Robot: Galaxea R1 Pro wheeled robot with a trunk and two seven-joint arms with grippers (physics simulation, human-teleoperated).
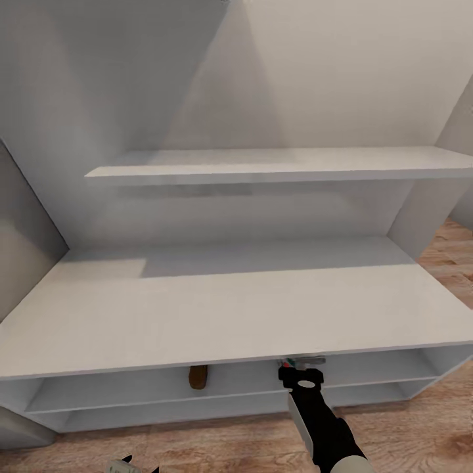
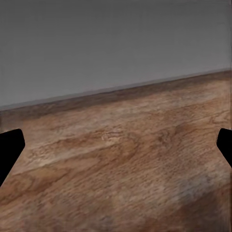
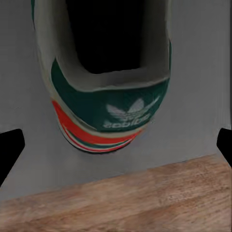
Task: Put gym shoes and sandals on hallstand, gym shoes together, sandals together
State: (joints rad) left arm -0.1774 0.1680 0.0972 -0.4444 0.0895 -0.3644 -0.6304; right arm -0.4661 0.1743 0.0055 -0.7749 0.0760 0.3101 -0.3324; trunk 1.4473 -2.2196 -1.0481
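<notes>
The hallstand (image 1: 217, 309) is a low pale-grey bench with two open shelf levels, a tall back panel and a floating shelf (image 1: 276, 164). One gym shoe (image 3: 108, 82) lies on a grey shelf surface, its green and red-orange heel facing my right gripper (image 3: 116, 145), which is open just behind the heel with fingers well apart. In the head view that gripper (image 1: 301, 369) reaches under the bench top, where a bit of the shoe (image 1: 291, 361) shows. A brown sandal (image 1: 197, 376) lies on the same shelf level to its left. My left gripper (image 2: 116, 145) hangs open over the corridor floor (image 2: 121, 164).
Wood-plank floor (image 1: 217, 440) runs along the front of the hallstand and past its right end (image 1: 453, 256). A grey surface of the hallstand lies beyond the left gripper. A grey panel (image 1: 26, 223) closes the left side.
</notes>
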